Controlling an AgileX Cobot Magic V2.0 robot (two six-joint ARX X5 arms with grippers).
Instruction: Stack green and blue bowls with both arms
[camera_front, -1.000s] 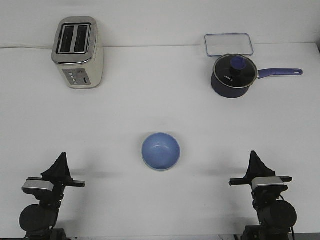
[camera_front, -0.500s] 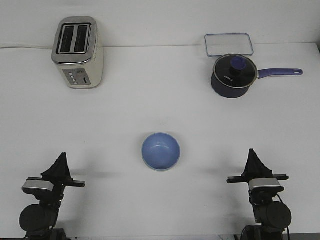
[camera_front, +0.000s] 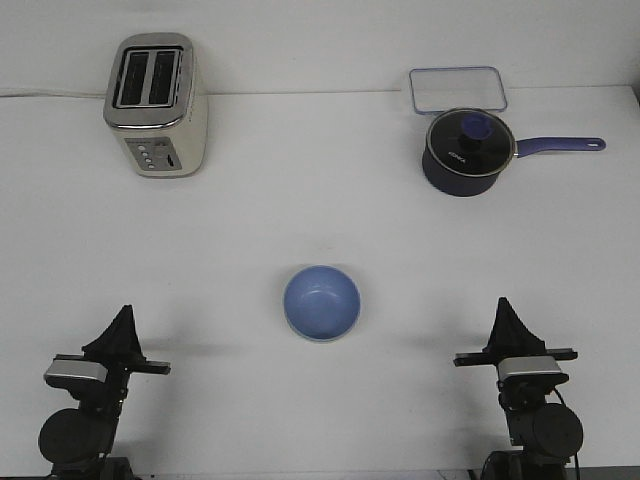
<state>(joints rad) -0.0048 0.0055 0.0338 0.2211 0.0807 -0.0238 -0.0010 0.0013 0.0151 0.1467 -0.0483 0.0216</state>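
Note:
The blue bowl (camera_front: 321, 302) sits upright on the white table, front centre, and its inside looks empty. No green bowl shows on its own in the front view; it is hidden or out of view. My left gripper (camera_front: 125, 318) rests near the front left edge, well left of the bowl. Its fingers meet in one point with nothing between them. My right gripper (camera_front: 504, 312) rests near the front right edge, about as far from the bowl on the other side. It is also shut on nothing.
A cream and silver toaster (camera_front: 155, 105) stands at the back left. At the back right a dark saucepan (camera_front: 467, 150) has its purple handle pointing right. Behind it lies a clear rectangular container (camera_front: 456, 88).
The right arm shifted slightly left and settled. The left arm and the blue bowl have not moved.

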